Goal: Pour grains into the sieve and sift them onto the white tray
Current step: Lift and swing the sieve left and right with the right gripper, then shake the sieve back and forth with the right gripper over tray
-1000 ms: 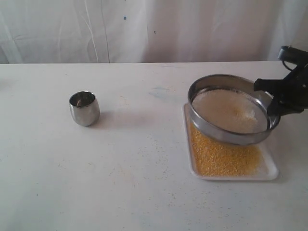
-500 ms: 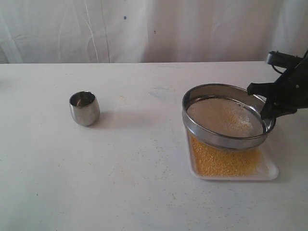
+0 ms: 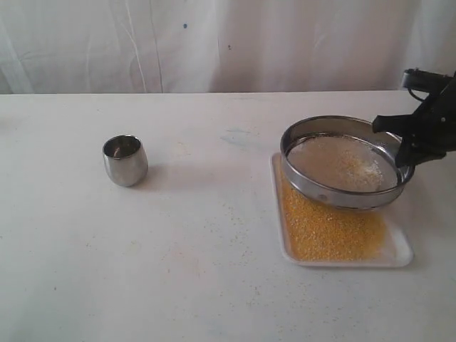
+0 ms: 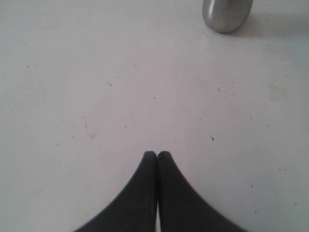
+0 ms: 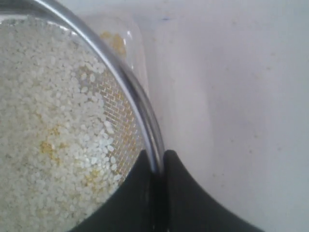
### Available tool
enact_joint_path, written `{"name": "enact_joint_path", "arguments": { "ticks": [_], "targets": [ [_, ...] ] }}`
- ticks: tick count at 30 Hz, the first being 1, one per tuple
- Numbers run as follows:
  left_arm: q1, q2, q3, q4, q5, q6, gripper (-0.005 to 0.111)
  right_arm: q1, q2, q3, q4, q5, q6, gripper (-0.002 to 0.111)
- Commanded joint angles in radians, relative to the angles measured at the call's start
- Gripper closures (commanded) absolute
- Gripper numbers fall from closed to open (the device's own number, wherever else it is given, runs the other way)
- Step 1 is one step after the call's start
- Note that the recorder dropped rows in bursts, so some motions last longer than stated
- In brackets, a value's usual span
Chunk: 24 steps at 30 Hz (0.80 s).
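Evidently mid-sift: pinched the sieve (image 3: 342, 201) by its rim in the right gripper (image 5: 158, 157), hung it tilted just below, over the white tray (image 3: 402, 253), letting yellow grains (image 3: 328, 231) fall through; rested the left gripper (image 4: 157, 154) pressed together, empty, steel cup (image 4: 227, 14) ahead.

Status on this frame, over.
Right gripper shut on sieve rim, sieve held over white tray. Left gripper shut, empty. Pale grains in sieve, yellow grains on tray. Steel cup well clear.
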Motion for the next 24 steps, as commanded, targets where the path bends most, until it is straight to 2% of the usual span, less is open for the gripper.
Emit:
{"name": "enact_joint_path", "arguments": {
  "ticks": [1, 5, 8, 10, 14, 18, 20, 24],
  "targets": [
    [-0.006, -0.004, 0.005, -0.006, 0.032, -0.002, 0.107, 0.002, -0.03, 0.037, 0.002, 0.111, -0.02, 0.108],
    [-0.006, -0.004, 0.005, -0.006, 0.032, -0.002, 0.107, 0.002, -0.037, 0.047, -0.039, -0.113, 0.014, 0.108],
    [-0.006, -0.004, 0.005, -0.006, 0.032, -0.002, 0.107, -0.007, -0.011, 0.007, -0.043, -0.002, 0.028, 0.108],
    [-0.006, -0.004, 0.005, -0.006, 0.032, -0.002, 0.107, -0.005, -0.032, 0.053, -0.042, 0.028, 0.006, 0.108],
    [-0.006, -0.004, 0.005, -0.006, 0.032, -0.002, 0.107, 0.002, -0.081, 0.146, -0.037, -0.215, 0.008, 0.108],
    [-0.006, -0.004, 0.005, -0.006, 0.032, -0.002, 0.107, -0.002, -0.057, 0.111, -0.037, -0.198, 0.008, 0.108],
    [-0.006, -0.004, 0.005, -0.006, 0.032, -0.002, 0.107, -0.002, -0.087, 0.149, -0.035, -0.171, 0.005, 0.108],
    [-0.006, -0.004, 0.005, -0.006, 0.032, -0.002, 0.107, 0.013, -0.179, 0.266, 0.012, -0.306, 0.007, 0.108]
  ]
}}
